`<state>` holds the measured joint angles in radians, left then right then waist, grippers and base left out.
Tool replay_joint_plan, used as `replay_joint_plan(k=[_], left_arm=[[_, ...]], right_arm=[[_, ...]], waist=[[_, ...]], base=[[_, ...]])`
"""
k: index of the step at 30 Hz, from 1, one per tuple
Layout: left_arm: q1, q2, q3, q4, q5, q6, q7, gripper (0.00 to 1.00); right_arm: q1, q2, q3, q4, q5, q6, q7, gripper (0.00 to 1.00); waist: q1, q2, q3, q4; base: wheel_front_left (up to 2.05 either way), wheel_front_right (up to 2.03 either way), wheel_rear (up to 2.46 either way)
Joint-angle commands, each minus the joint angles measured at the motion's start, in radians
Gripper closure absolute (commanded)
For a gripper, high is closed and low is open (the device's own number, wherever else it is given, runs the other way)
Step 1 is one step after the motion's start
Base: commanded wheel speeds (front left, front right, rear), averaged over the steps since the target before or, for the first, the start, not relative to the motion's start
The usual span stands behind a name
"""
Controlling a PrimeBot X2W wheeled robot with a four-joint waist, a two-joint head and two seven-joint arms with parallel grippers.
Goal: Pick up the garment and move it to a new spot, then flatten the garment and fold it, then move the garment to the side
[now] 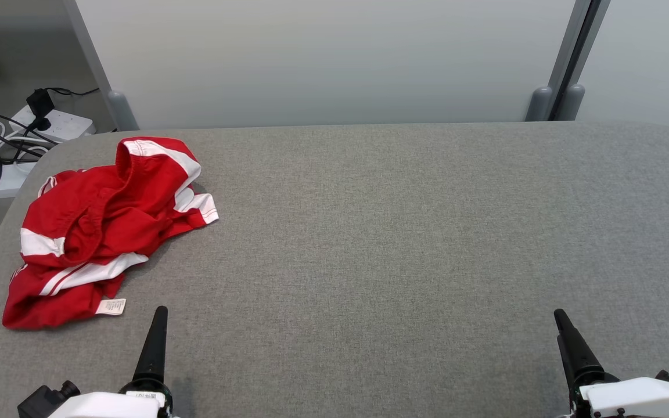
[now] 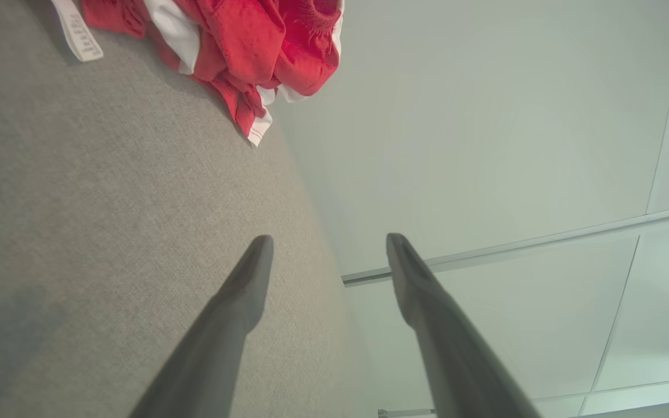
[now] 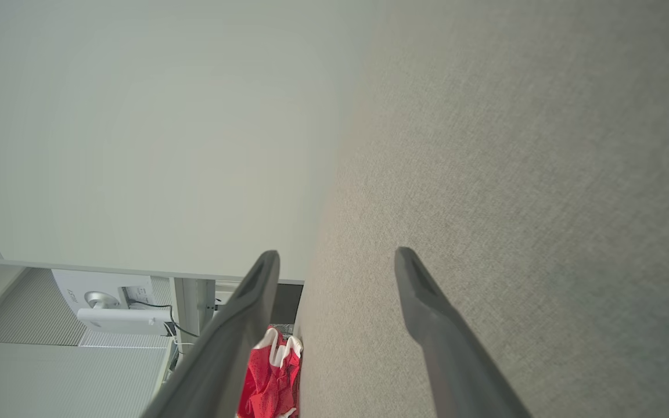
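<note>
Crumpled garment [image 1: 102, 232] (perhaps shorts), underside hidden

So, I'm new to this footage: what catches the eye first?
A crumpled red and white garment lies on the left part of the grey table, a white label at its near edge. The left claw and right claw stand open at the table's near side, both clear of the garment.

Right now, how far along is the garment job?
Done: nothing visible. The red garment lies crumpled near the left end of the grey table. In hand: nothing. The left gripper and right gripper are both open and clear of the cloth, the left one nearer to it. Left: pick up, move, flatten, fold, set aside.
</note>
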<state>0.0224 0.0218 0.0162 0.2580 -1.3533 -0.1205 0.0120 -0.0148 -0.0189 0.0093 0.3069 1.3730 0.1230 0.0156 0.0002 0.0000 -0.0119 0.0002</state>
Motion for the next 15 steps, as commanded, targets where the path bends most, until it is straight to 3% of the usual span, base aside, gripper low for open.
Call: replay_joint_plan(k=[1, 15], left_arm=[[-0.042, 0.014, 0.004, -0.038, 0.035, 0.004, -0.011, 0.00], [-0.043, 0.016, -0.030, -0.075, 0.285, 0.050, -0.049, 0.00]], right_arm=[[-0.047, -0.014, 0.012, -0.031, -0.033, 0.004, -0.014, 0.00], [-0.060, -0.016, 0.077, -0.056, -0.266, 0.005, -0.052, 0.00]], waist=[[-0.0002, 0.0000, -0.001, 0.000], [-0.0002, 0.0000, -0.009, 0.001]], base=[[0.00, 0.00, 0.00], [0.00, 0.00, 0.00]])
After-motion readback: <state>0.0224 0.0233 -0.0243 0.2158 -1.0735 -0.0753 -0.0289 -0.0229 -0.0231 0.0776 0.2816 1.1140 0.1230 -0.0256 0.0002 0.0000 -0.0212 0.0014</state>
